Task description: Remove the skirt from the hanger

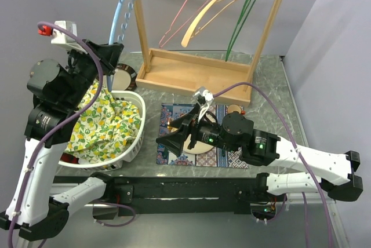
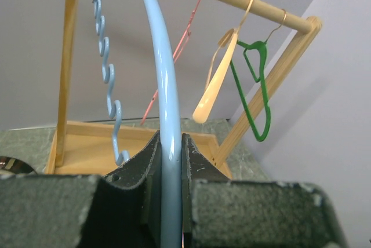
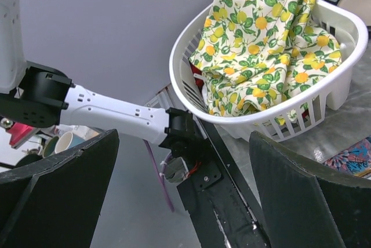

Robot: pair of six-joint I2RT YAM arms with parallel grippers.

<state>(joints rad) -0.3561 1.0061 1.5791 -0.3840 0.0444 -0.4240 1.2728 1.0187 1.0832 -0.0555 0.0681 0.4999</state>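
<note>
The skirt (image 1: 104, 121), yellow with a lemon print, lies crumpled in a white basket (image 1: 137, 137) at the left; it also shows in the right wrist view (image 3: 261, 45). It is off the light blue hanger (image 1: 123, 13). My left gripper (image 1: 110, 54) is shut on the hanger's bar and holds it upright above the basket's far side; in the left wrist view the bar (image 2: 165, 86) runs between the pads, the gripper (image 2: 171, 164) clamped on it. My right gripper (image 1: 175, 138) is open and empty, high over the table just right of the basket, pointing at it (image 3: 185, 201).
A wooden rack (image 1: 191, 74) at the back holds a pink hanger (image 1: 179, 16), a cream hanger (image 1: 206, 13) and a green hanger (image 1: 240, 19). A patterned mat (image 1: 232, 158) lies under the right arm. A round dark dish (image 1: 123, 77) sits behind the basket.
</note>
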